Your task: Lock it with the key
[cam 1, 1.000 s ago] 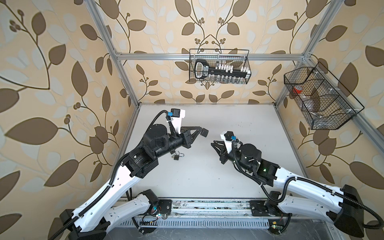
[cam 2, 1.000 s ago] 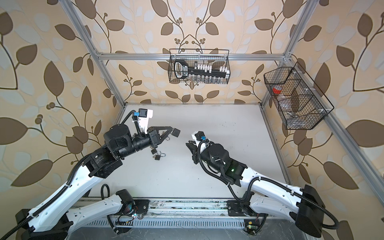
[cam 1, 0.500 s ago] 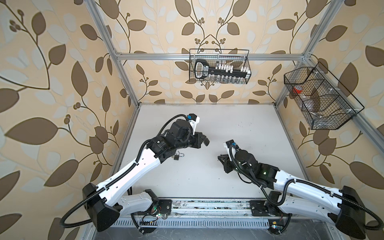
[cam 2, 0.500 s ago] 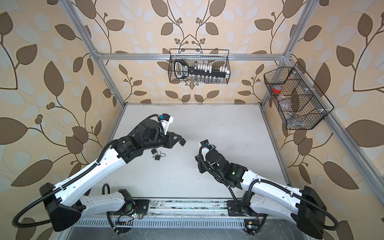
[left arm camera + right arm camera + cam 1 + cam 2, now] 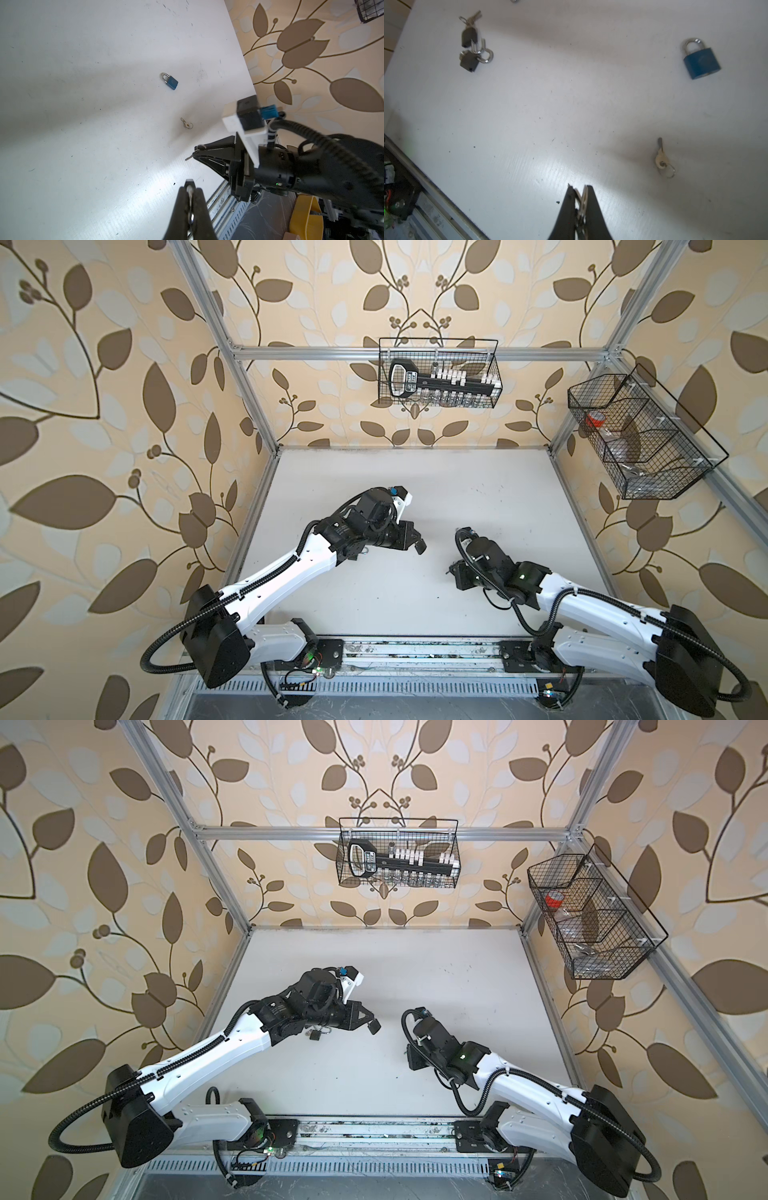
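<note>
1. Right gripper (image 5: 579,188) clamped on key (image 5: 582,202).
2. Blue padlock (image 5: 700,62) lies on table (image 5: 550,104), well apart from that key.
3. Left gripper (image 5: 373,1028) pressed together; in a top view, black padlock (image 5: 315,1036) at its 9 o'clock.

The left gripper (image 5: 419,548) has been carried toward 5 o'clock; the right gripper (image 5: 451,571) has been drawn back toward 5 o'clock and tightened on a key (image 5: 581,204).

claw (image 5: 579,189) gripping key (image 5: 581,204), blue padlock (image 5: 700,62), loose key (image 5: 661,159)
</note>
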Action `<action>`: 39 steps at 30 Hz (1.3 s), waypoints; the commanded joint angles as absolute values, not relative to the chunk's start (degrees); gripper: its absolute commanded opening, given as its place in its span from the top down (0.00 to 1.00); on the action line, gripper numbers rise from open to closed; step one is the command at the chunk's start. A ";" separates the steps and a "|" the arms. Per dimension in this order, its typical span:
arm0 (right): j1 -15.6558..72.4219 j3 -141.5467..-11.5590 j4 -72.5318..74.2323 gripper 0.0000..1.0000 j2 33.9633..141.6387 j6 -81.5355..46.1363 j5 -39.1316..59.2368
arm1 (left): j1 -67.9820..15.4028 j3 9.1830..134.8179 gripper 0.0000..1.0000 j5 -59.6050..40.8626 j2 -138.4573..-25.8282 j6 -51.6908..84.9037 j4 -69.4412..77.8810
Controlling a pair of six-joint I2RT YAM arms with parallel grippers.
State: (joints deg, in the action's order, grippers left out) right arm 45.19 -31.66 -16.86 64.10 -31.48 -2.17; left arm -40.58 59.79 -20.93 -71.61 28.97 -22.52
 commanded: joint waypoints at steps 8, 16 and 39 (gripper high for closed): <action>44.60 -34.16 -21.33 1.00 72.17 -32.23 -2.88 | -40.96 60.60 1.00 -19.95 -68.56 28.56 -20.43; 41.59 -37.77 -21.18 1.00 78.97 -30.14 -5.04 | -41.01 59.90 1.00 -18.57 -67.24 29.21 -20.24; 40.69 -44.38 -21.24 0.95 88.68 -28.04 -7.65 | -41.01 60.29 1.00 -16.79 -66.27 29.90 -20.80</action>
State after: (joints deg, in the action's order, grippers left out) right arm 40.95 -44.12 -18.55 86.85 -28.86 -5.67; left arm -40.58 59.79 -17.52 -68.58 29.39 -22.50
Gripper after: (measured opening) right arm 0.076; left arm 0.050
